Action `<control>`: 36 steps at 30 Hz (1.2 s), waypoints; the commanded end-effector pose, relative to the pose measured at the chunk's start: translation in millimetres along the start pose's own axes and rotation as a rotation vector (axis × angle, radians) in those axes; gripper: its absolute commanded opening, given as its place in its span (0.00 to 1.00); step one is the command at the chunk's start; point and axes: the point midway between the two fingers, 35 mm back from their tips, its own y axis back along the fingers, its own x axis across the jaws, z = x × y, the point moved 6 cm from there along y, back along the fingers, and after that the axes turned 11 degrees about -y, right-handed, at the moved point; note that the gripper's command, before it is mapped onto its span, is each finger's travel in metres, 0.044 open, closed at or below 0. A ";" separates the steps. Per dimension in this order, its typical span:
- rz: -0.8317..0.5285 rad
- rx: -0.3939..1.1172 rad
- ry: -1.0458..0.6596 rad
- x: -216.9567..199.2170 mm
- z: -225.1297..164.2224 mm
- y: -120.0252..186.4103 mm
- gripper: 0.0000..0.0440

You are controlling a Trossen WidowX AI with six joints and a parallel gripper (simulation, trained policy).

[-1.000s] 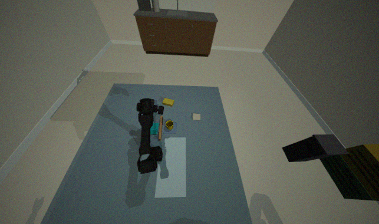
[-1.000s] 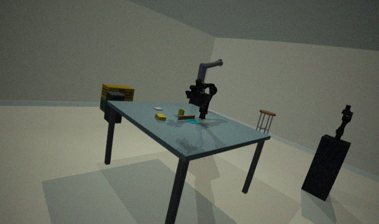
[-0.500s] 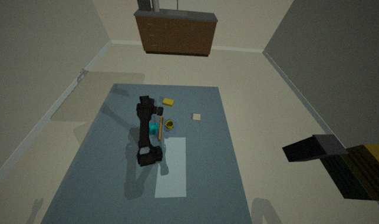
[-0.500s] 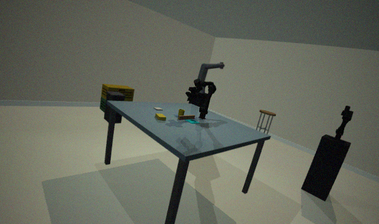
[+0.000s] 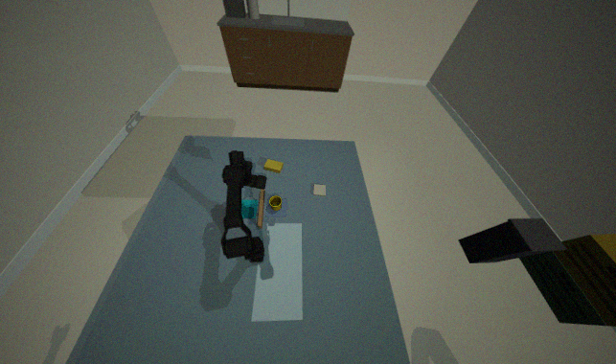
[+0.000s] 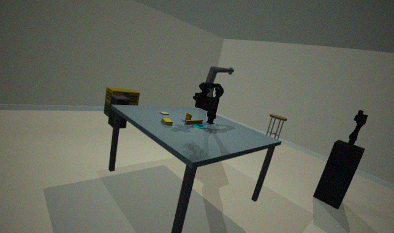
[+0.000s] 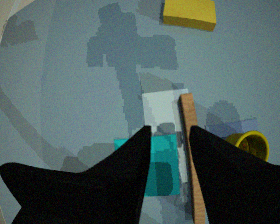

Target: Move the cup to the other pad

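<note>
The yellow cup [image 5: 275, 203] [image 6: 189, 116] [image 7: 252, 145] stands upright on the bluish-purple pad [image 5: 283, 212] [image 7: 218, 131]. Only its dim yellow wall shows inside it in the wrist view; single marbles are too small to tell. The teal pad [image 5: 248, 209] [image 6: 200, 126] [image 7: 163, 150] lies on the other side of the wooden bar, bare but for shadows. My gripper [image 7: 170, 132] is partly open, with a narrow gap and nothing between its fingers. It is above the table, and the cup is outside the fingers, beyond the right one in the wrist view.
The wooden bar [image 5: 261, 211] [image 6: 193, 122] [image 7: 188, 107] lies between the two pads. A yellow block [image 5: 273, 166] [image 6: 166, 121] [image 7: 188, 15] and a small pale square [image 5: 319, 190] [image 6: 164, 113] lie on the table. A large white reflection [image 5: 286, 278] lies near the arm's base.
</note>
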 end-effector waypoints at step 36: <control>-0.273 0.454 0.120 -55.6 -7.0 -38.0 0.27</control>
